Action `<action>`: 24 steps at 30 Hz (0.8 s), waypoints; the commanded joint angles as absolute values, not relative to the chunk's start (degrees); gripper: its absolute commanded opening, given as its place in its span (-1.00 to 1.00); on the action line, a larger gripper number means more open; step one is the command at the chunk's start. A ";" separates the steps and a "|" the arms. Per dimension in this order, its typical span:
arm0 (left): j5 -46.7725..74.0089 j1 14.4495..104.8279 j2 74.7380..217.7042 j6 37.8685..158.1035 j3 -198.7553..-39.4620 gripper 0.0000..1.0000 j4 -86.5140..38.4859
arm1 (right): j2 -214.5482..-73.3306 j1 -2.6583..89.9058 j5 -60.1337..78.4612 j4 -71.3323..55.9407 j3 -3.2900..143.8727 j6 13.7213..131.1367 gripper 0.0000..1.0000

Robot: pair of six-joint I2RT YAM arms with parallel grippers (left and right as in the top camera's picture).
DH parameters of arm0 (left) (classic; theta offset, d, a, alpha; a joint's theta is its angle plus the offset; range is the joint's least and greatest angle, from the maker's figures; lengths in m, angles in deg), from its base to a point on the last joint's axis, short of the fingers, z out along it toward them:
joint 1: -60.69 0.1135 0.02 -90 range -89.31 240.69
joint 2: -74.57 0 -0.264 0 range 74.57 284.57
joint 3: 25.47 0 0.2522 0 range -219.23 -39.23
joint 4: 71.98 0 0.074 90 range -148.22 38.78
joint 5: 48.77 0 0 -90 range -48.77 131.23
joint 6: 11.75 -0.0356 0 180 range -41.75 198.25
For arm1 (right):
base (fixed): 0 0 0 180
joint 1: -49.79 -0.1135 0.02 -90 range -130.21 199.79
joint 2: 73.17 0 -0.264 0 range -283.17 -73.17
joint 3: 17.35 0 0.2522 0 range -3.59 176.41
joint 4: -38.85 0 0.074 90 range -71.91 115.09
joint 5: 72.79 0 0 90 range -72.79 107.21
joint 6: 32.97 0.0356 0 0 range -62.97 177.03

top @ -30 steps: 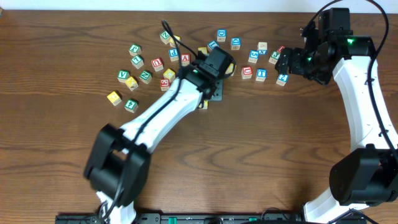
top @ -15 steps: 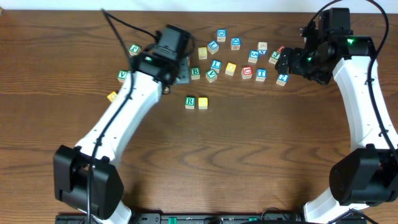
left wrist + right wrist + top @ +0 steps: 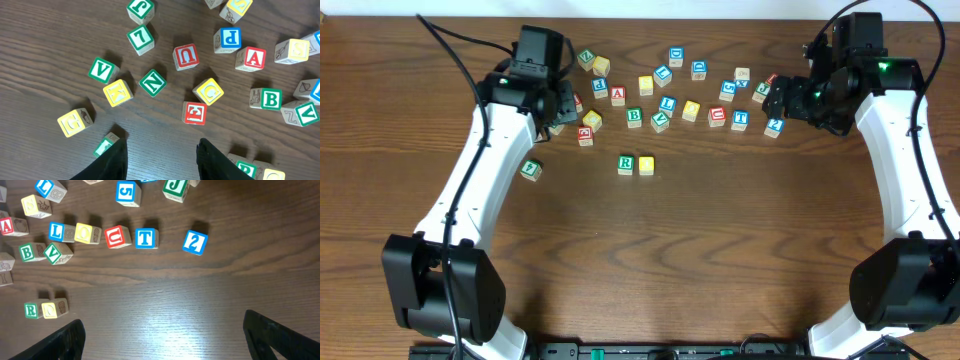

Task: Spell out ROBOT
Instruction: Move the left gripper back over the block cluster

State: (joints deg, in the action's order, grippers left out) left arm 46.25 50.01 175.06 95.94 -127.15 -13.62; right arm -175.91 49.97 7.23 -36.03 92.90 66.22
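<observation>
A green R block [image 3: 626, 164] and a yellow O block [image 3: 646, 164] stand side by side on the table, in front of the scattered letter blocks. They also show in the right wrist view, R [image 3: 31, 310] and O [image 3: 50, 309]. A green B block [image 3: 634, 117] [image 3: 270, 99] [image 3: 27, 251], another yellow O block [image 3: 85, 233] and a blue T block [image 3: 740, 118] [image 3: 145, 238] lie in the row behind. My left gripper [image 3: 560, 103] [image 3: 162, 150] is open and empty above the left cluster. My right gripper [image 3: 782, 100] [image 3: 162, 335] is open wide and empty.
Under my left gripper lie a red E [image 3: 194, 112], yellow G [image 3: 209, 91], green N [image 3: 152, 82], yellow K [image 3: 118, 92] and green V [image 3: 102, 70]. A red U [image 3: 115, 236] and blue 2 [image 3: 193, 242] lie near the T. A lone green block [image 3: 530, 169] sits at the left.
My left arm has swung from above the R and O pair back and to the left, over the left cluster, leaving the pair uncovered. The right arm has not moved.
</observation>
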 commanded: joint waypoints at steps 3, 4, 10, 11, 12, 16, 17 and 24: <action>44.20 50.36 174.80 94.35 -128.35 -0.12 -13.49 | -176.43 49.69 7.84 -35.97 92.92 66.86 0.92; 44.20 50.36 174.95 94.35 -128.35 -0.12 -13.47 | -176.43 49.69 7.84 -35.97 92.92 66.86 0.93; 41.53 50.34 176.74 94.35 -128.35 -0.12 -14.91 | -176.43 49.69 7.38 -35.29 92.92 66.86 0.99; 41.05 50.34 176.92 94.35 -128.35 -0.12 -15.30 | -176.43 49.69 7.36 -35.29 92.92 66.86 0.99; 38.97 50.27 177.27 94.35 -128.35 -0.12 -16.57 | -176.43 49.69 7.16 -35.27 92.92 66.86 0.99; 34.08 49.42 178.56 94.65 -128.40 -0.12 -21.03 | -176.43 49.69 7.14 -34.50 92.92 66.88 0.99; 34.16 48.94 179.08 94.81 -128.57 -0.12 -21.60 | -176.43 49.69 6.95 -34.39 92.92 66.86 0.98; 34.36 45.11 188.53 94.57 -138.39 -0.12 -17.71 | -176.43 49.69 6.11 -34.04 92.92 66.86 0.98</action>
State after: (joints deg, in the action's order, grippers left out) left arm 35.28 46.58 184.48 94.92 -133.18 -19.02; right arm -175.91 49.97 6.62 -34.13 92.90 66.24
